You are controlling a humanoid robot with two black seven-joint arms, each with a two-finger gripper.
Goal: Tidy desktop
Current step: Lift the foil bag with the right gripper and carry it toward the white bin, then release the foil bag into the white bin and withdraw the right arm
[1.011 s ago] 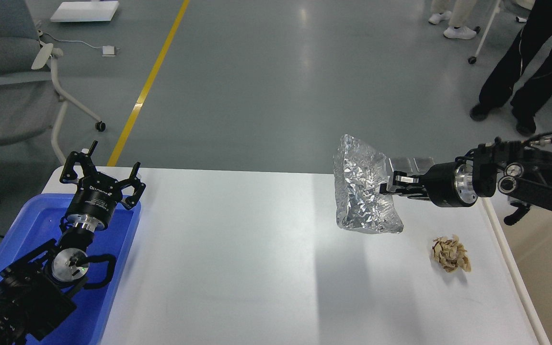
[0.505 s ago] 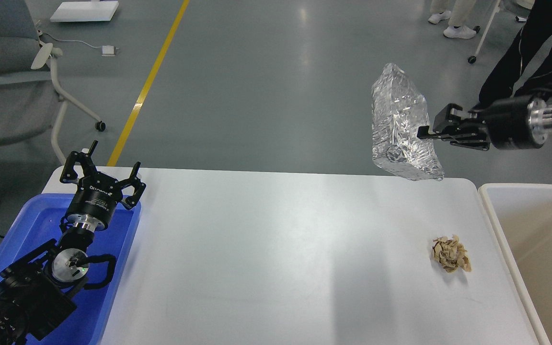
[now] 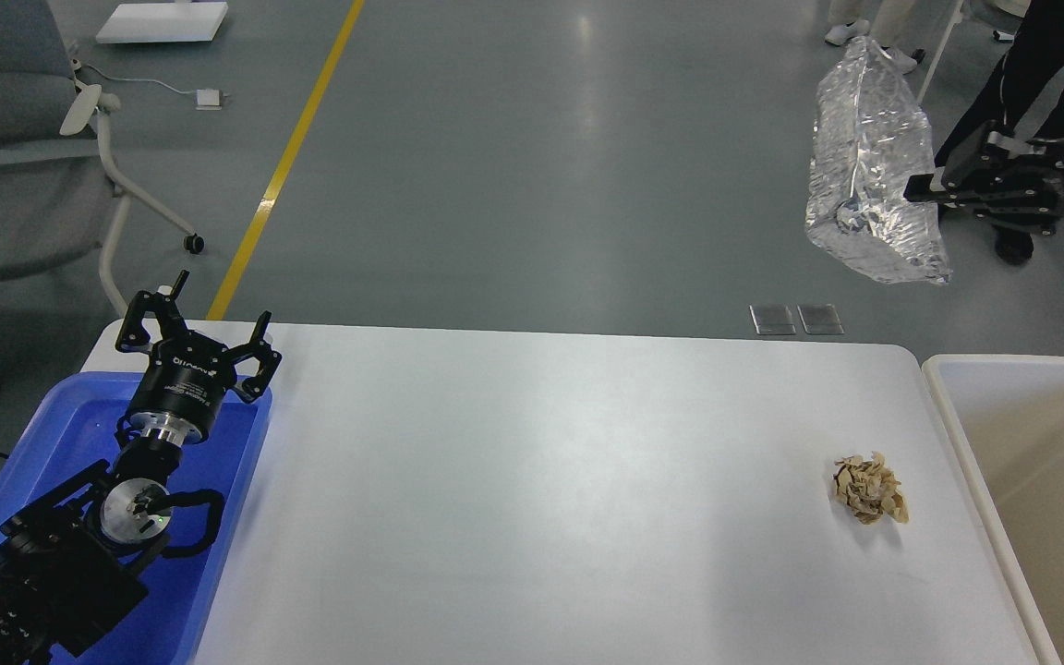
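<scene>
The white desktop (image 3: 532,480) fills the middle of the head view. A crumpled brown paper ball (image 3: 869,489) lies on it near the right edge. My right gripper (image 3: 922,189) is shut on a crinkled silver foil bag (image 3: 869,166) and holds it high in the air, beyond the desktop's far right corner. My left gripper (image 3: 198,325) is open and empty, raised over the far end of the blue tray (image 3: 218,517) at the left.
A beige-white bin (image 3: 1031,480) stands against the desktop's right edge. A grey chair (image 3: 24,120) is at the far left. A person's legs (image 3: 1040,74) stand on the floor behind my right gripper.
My right gripper has lifted the foil bag from just above the desktop up and to the right, well clear of the table. The left arm and paper ball have not moved.
</scene>
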